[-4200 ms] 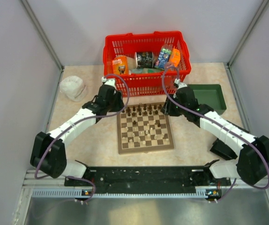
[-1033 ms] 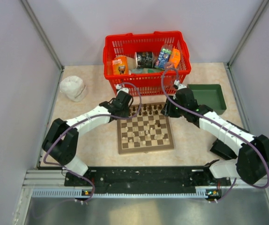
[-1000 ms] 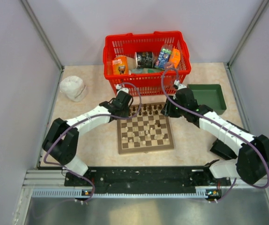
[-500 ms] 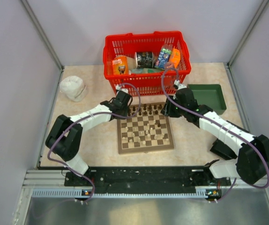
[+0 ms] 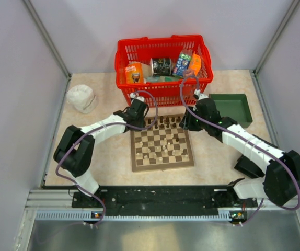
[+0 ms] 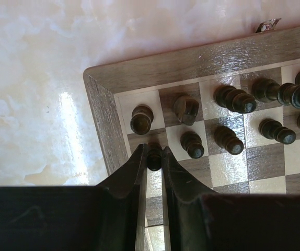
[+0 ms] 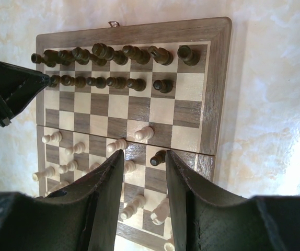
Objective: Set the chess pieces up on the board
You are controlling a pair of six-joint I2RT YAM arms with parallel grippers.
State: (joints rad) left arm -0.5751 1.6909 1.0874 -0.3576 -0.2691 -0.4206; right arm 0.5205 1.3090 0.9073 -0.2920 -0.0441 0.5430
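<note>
left gripper [image 6: 154, 151]: clamped on a dark pawn [image 6: 154, 159], low over the edge-file square in the second row of the board [image 5: 135, 164].
right gripper [image 7: 143, 153]: jaws apart, nothing in them, hanging over the far side with a stray dark pawn [image 7: 158, 157] just beside.
risk: the fingers sit tight by the rook [image 6: 141, 119] and the next pawn [image 6: 192, 144]. Opening wide or lifting crooked could tip either, I'd guess.
surface: glossy pale marbled table [image 5: 97, 157], lots of glare.
room: grey panel walls [image 5: 14, 78], a red basket [image 5: 163, 47] behind the board, a green tray [image 5: 233, 107] off to the right.
</note>
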